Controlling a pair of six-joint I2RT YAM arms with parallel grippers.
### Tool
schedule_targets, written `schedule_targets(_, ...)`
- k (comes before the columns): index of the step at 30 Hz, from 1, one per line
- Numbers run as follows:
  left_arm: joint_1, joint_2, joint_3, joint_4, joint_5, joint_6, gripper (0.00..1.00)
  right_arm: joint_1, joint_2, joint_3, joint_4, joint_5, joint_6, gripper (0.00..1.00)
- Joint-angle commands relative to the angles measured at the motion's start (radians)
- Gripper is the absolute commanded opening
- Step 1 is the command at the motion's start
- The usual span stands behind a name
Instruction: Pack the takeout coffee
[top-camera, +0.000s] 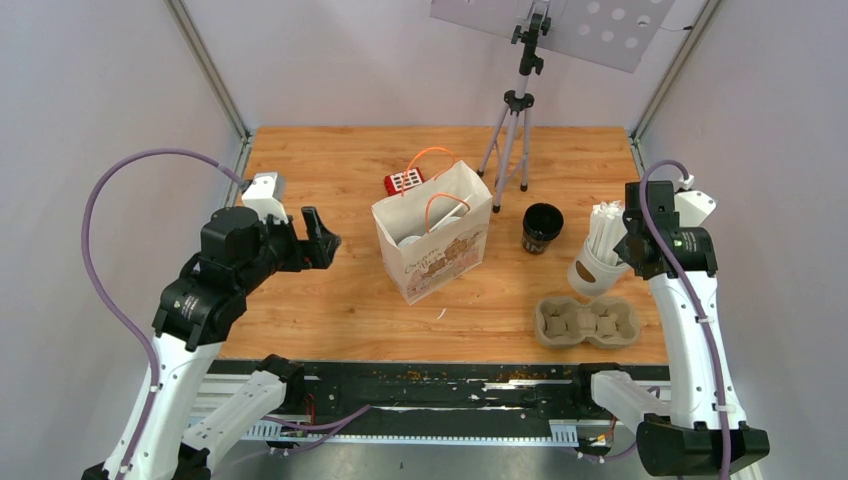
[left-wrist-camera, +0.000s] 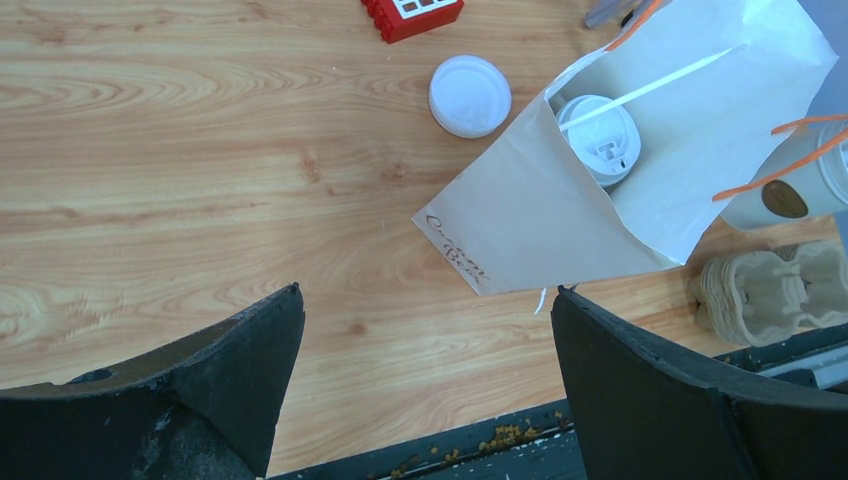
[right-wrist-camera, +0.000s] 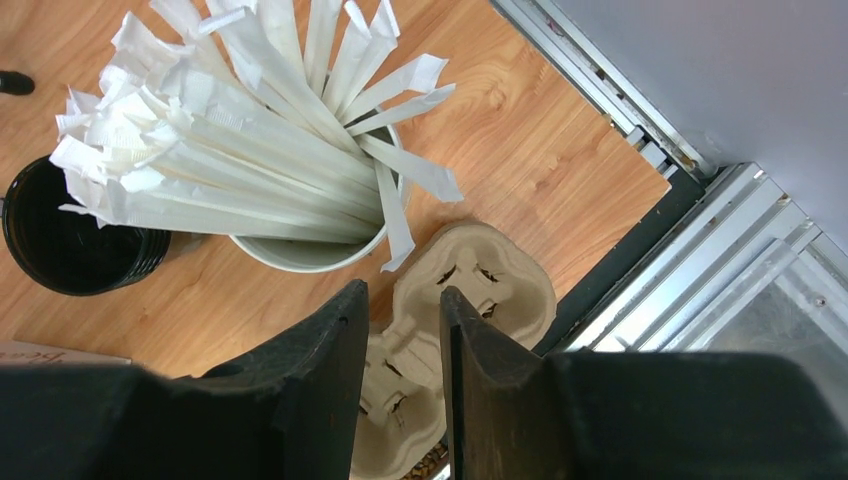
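Observation:
A white-lidded takeout coffee (left-wrist-camera: 600, 140) stands inside the open paper bag (top-camera: 432, 245) at mid-table. A black cup (top-camera: 542, 227) without a lid stands right of the bag, also halfway up on the left in the right wrist view (right-wrist-camera: 70, 240). A loose white lid (left-wrist-camera: 470, 95) lies on the table beyond the bag. My left gripper (left-wrist-camera: 428, 291) hangs open and empty left of the bag (left-wrist-camera: 560, 220). My right gripper (right-wrist-camera: 402, 300) hovers above the cup tray (right-wrist-camera: 480, 280) beside the straw cup (right-wrist-camera: 310, 250), its jaws a narrow gap apart with nothing between them.
A white cup of paper-wrapped straws (top-camera: 600, 255) and a moulded cardboard tray (top-camera: 587, 322) sit at the near right. A red block (top-camera: 405, 181) lies behind the bag. A tripod (top-camera: 512, 130) stands at the back. A metal rail runs along the near edge (top-camera: 430, 385).

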Motion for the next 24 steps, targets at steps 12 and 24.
schedule_targets(12,-0.002,0.047,0.047,0.031,0.048,0.024,1.0,-0.02,-0.033,-0.071,0.119,0.06,0.033,0.34)
schedule_targets(24,-0.002,0.055,0.05,0.029,0.031,0.029,1.0,-0.02,-0.031,-0.06,0.125,0.068,0.013,0.0)
